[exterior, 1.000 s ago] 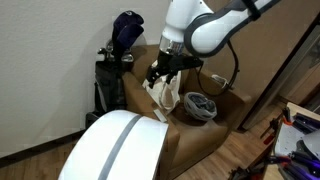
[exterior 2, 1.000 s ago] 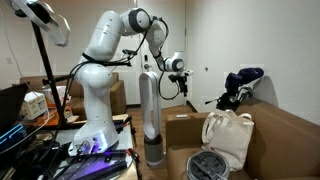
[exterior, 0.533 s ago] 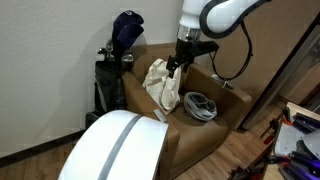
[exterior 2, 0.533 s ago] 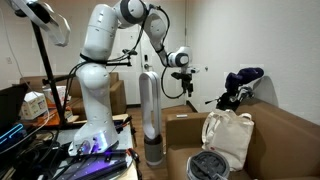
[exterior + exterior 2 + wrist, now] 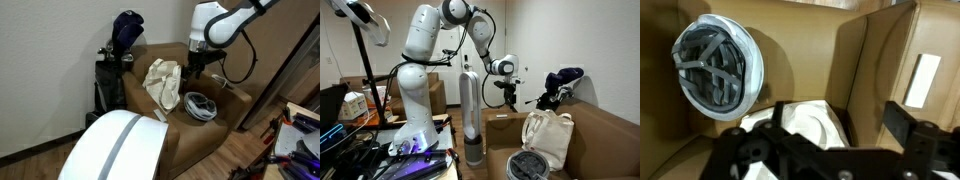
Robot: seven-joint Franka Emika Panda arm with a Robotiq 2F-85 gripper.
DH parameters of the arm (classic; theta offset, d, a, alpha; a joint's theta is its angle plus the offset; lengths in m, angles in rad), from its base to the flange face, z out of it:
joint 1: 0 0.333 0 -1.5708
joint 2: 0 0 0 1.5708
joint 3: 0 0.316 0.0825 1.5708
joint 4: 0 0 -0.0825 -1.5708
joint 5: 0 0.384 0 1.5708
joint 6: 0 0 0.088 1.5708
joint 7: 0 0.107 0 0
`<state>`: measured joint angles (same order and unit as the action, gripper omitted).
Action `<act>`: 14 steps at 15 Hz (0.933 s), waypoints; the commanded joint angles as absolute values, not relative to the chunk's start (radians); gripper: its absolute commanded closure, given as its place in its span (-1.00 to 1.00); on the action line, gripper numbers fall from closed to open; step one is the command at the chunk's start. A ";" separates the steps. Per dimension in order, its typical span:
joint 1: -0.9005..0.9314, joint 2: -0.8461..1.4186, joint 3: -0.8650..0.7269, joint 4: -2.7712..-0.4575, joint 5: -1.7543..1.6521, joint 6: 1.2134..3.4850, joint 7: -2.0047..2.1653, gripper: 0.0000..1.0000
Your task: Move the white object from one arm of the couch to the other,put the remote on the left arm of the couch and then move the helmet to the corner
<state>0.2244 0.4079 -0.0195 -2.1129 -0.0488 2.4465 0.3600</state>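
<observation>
white object (image 5: 163, 82): a limp cloth bag, slumped against the couch (image 5: 203, 138) arm at centre-left of the frame. in the wrist view it shows at lower centre (image 5: 806, 120), below the tool and free of it.

gripper (image 5: 195, 70): above the seat, right of the bag and apart from it. in the wrist view (image 5: 830, 152) the jaws stand spread with nothing between them.

helmet (image 5: 200, 105): on the seat at centre-right, hollow side up; upper left in the wrist view (image 5: 718, 65).

remote (image 5: 923, 80): pale bar lying flat on a couch arm at the right edge of the wrist view.

golf bag (image 5: 120, 50): behind the couch, upper left, not involved.

assessment: the bag transfer appears complete and the helmet step is in hand. the next move calls for a descent beside the helmet.
</observation>
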 commanded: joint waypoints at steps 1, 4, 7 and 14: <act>0.215 0.408 -0.006 -2.109 -0.055 2.444 0.364 -1.00; 0.171 0.461 0.011 -2.080 -0.019 2.457 0.278 -1.00; 0.089 0.523 0.012 -2.075 0.038 2.489 0.194 -1.00; -0.033 0.679 0.004 -2.020 0.053 2.555 0.035 -1.00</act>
<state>-0.0059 0.6156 -0.0009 -2.0623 0.0497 2.5528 0.0969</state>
